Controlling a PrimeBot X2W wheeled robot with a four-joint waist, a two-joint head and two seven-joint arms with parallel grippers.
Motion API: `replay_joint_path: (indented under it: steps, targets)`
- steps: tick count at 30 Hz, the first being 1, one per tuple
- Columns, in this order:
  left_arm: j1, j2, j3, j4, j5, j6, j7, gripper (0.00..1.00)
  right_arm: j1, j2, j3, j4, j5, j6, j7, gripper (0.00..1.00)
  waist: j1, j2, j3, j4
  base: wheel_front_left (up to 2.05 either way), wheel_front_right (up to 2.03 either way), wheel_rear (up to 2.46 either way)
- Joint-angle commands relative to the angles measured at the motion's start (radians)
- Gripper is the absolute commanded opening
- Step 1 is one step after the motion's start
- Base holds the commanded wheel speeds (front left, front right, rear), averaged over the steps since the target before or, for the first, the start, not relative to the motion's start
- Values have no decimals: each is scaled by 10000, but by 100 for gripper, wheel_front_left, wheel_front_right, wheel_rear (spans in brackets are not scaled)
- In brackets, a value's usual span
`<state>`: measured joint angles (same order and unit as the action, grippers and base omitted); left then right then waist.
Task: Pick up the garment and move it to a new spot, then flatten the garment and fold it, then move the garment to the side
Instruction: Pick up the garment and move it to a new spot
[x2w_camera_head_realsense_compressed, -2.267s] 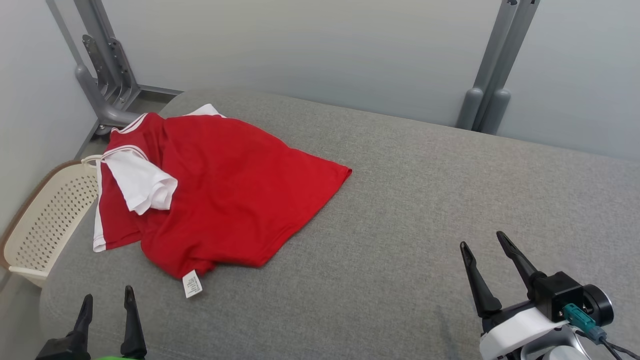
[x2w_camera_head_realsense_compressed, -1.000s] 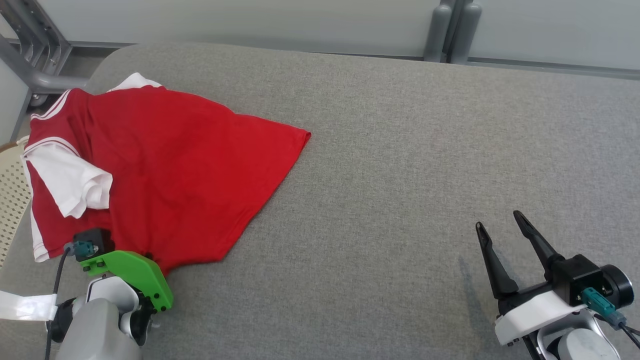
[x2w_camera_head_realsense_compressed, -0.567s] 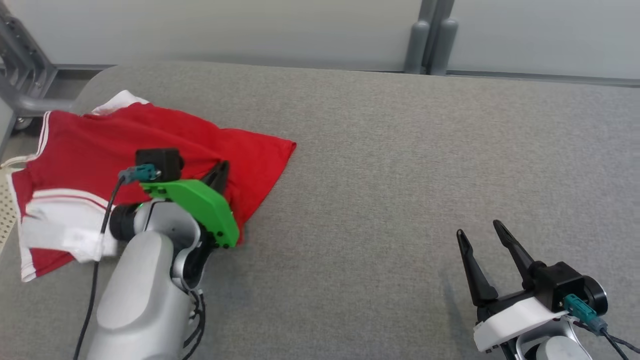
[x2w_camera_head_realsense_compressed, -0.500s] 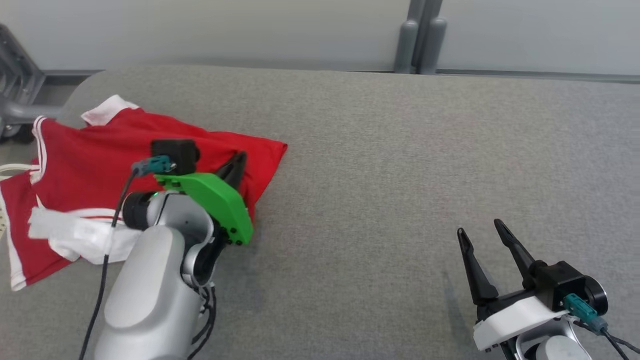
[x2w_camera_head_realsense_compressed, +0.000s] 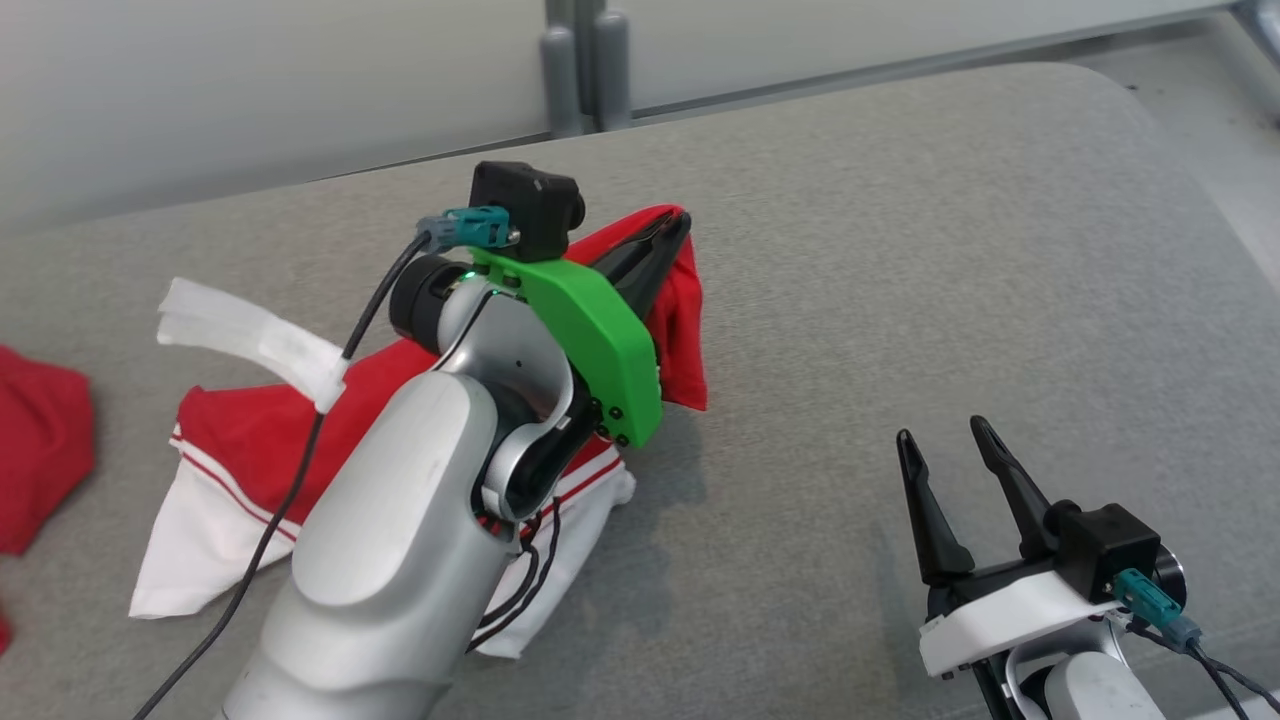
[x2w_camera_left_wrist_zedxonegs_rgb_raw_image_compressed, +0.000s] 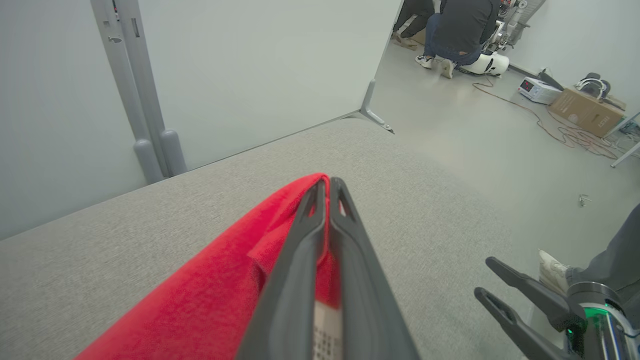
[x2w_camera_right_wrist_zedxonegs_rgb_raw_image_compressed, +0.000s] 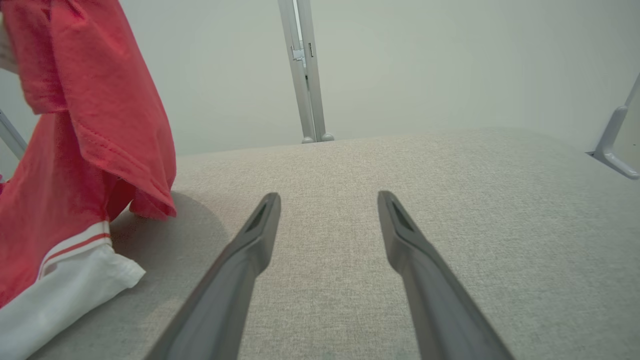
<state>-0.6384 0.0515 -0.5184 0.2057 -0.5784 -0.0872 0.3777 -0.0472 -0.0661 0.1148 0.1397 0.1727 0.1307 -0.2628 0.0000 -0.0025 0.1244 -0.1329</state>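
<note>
Item: garment (x2w_camera_head_realsense_compressed: 683, 310), a red shirt with white, red-striped sleeves. You have it pinched by a red edge at the very tips of the left gripper (x2w_camera_head_realsense_compressed: 678, 228), whose jaws are clamped tight on the cloth, with a printed care label (x2w_camera_left_wrist_zedxonegs_rgb_raw_image_compressed: 325, 327) showing between the fingers nearer the wrist. Position: raised at the pinch, draping down from the fingertips and trailing back under that gripper's own wrist and forearm, where a white sleeve (x2w_camera_head_realsense_compressed: 200, 545) and the rest of the cloth lie bunched on the grey padded surface (x2w_camera_head_realsense_compressed: 950, 230). Long axis: from the fingertips back along the fingers toward the arm, so whatever you carry forward will likely drag the bunched part behind it. Ahead of the left gripper: more of the padded surface, judged the likely room for a new spot. Right gripper (x2w_camera_head_realsense_compressed: 942, 432): jaws spread wide, holding nothing, low over the padding and well apart from the cloth; the garment lies off to its own left, the hanging red fold nearest it. Nearer arm: the left, already in the grasp; count on the right only once the cloth is laid down for flattening.
</note>
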Motion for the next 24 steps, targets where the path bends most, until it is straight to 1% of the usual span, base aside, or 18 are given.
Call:
replay_joint_path:
  steps: [1,7,11,14,15,18,21,22,23,24]
  targets:
    - [-313,2,-148,15,-411,129,-70,0,-92,65,27,24,47,1,-33,100,0,25,389,-1830,0,0,0]
    - [-1535,5,-1255,636,-1207,746,-504,0,-166,133,18,71,165,1,-33,100,0,25,639,-3115,0,0,0]
    - [-2367,11,-1747,1016,-1997,1264,-1214,0,-110,149,42,86,241,1,-33,100,0,25,791,-3677,0,0,0]
    - [-2648,33,-1829,2157,-1904,1654,-1776,0,-120,158,196,70,398,1,-33,100,0,25,882,-3969,0,0,0]
    - [-2692,35,-1810,2630,-1857,1717,-1902,0,-140,153,249,57,438,1,-33,100,0,25,925,-4051,0,0,0]
    - [-2694,166,-1643,3929,-1803,1806,-2357,0,-114,152,339,10,539,1,-33,100,0,25,1002,-4163,0,0,0]
    - [-2736,389,-1544,4996,-1660,1847,-2800,0,-45,154,278,-8,579,1,-33,100,0,25,1126,-4049,0,0,0]
    - [-2828,536,-1553,5557,-1488,1826,-3200,15,-37,153,250,-6,579,1,-33,100,0,25,1196,-3901,0,0,0]
    - [-2838,560,-1612,5823,-1384,1834,-3342,22,-50,150,229,-6,586,1,-33,100,0,25,1218,-3803,0,0,0]
    - [-2824,528,-1731,6056,-1292,1793,-3425,40,-61,151,206,-1,591,1,-33,100,0,25,1236,-3685,0,0,0]
